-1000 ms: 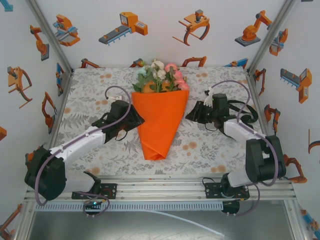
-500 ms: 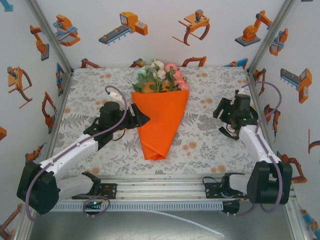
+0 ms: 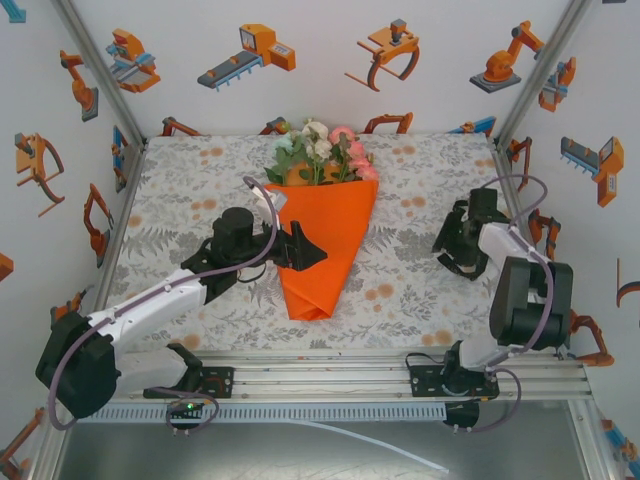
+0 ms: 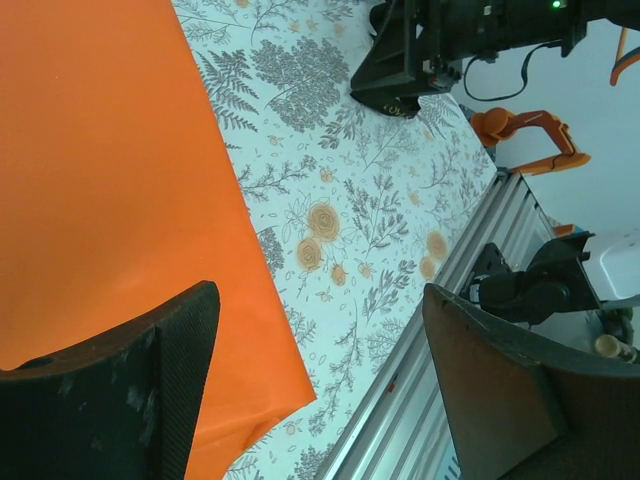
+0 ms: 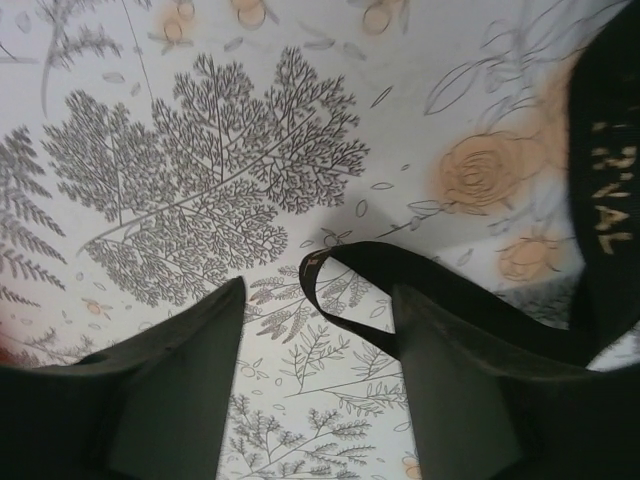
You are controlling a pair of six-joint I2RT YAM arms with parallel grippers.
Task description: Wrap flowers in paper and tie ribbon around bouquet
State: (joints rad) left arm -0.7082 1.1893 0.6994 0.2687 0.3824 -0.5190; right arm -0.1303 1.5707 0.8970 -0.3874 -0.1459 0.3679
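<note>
The bouquet point(image 3: 322, 240) lies at mid-table as an orange paper point(image 4: 100, 170) cone, point toward the arms, with the flowers point(image 3: 320, 150) showing at its far, wide end. My left gripper point(image 3: 310, 250) is open over the cone's middle. In the left wrist view one finger point(image 4: 150, 400) is above the paper and the other is above the table's front rail. My right gripper point(image 3: 452, 248) is low over the cloth near the table's right side, open. A loop of black ribbon point(image 5: 450, 285) lies between its fingers point(image 5: 170, 390), unpinched, and runs behind the right one.
The floral tablecloth point(image 3: 180, 200) covers the table. An aluminium rail point(image 3: 320, 375) runs along the near edge, and a frame post point(image 3: 515, 95) stands at the back right. A black strip with gold lettering point(image 5: 605, 200) crosses the right wrist view's right edge.
My left gripper has moved right, from over the cone's left edge to over its middle, opening wider. My right arm has drawn back from the cone to the table's right side.
</note>
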